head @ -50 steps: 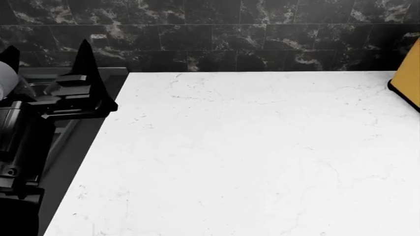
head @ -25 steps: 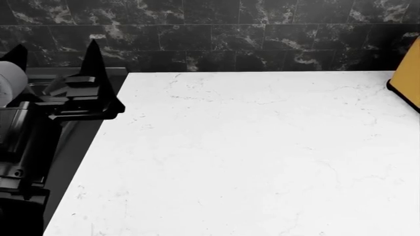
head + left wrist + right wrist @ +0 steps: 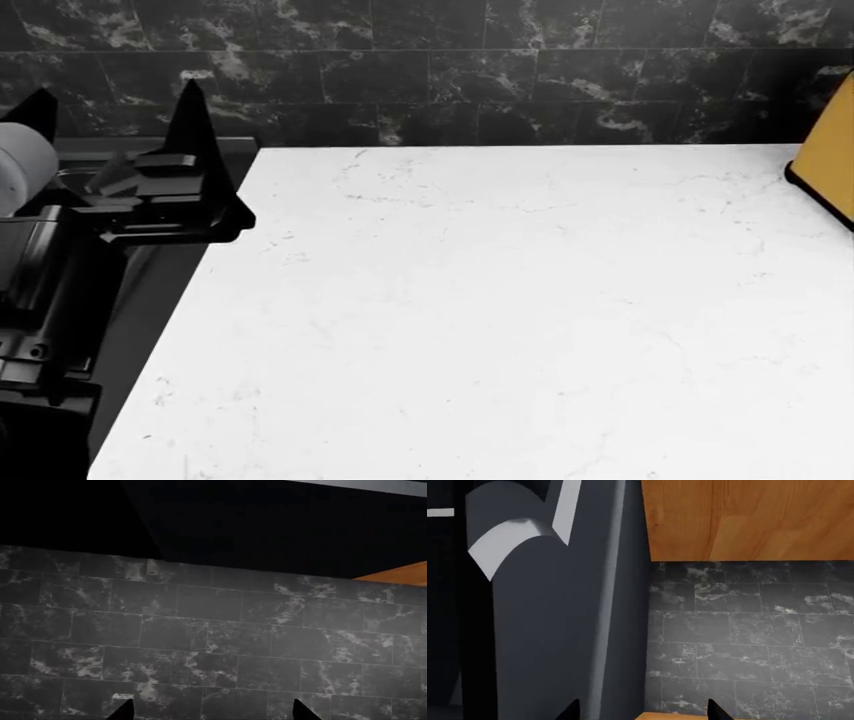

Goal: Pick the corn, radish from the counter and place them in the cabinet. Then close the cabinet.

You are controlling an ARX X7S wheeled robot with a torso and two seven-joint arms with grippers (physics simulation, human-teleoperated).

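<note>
Left gripper (image 3: 114, 105) is seen in the head view beside the left edge of the desk (image 3: 507, 300), raised above a dark surface, with its two black pointed fingers (image 3: 191, 115) standing well apart and nothing between them. In the left wrist view only the two finger tips (image 3: 122, 711) are shown, again wide apart, and behind them the black marble tile wall (image 3: 200, 635) is seen, with a dark hood-like panel (image 3: 280, 525) above it and a small corner of orange wood (image 3: 400, 574).

Right gripper (image 3: 639, 711) is not shown in the head view at all. It is found only in the right wrist view, where two dark finger tips are set apart and empty. That view also gives a wooden cabinet face (image 3: 747, 520) above the tile wall and a grey curved body (image 3: 547, 605) beside it, which the head view does not show.

On the desk, white with faint grey veins, neither the corn nor the radish can be found in any view. At the far right edge of the desk, a yellow-sided object (image 3: 830, 160) with a black border is partly cut off.
</note>
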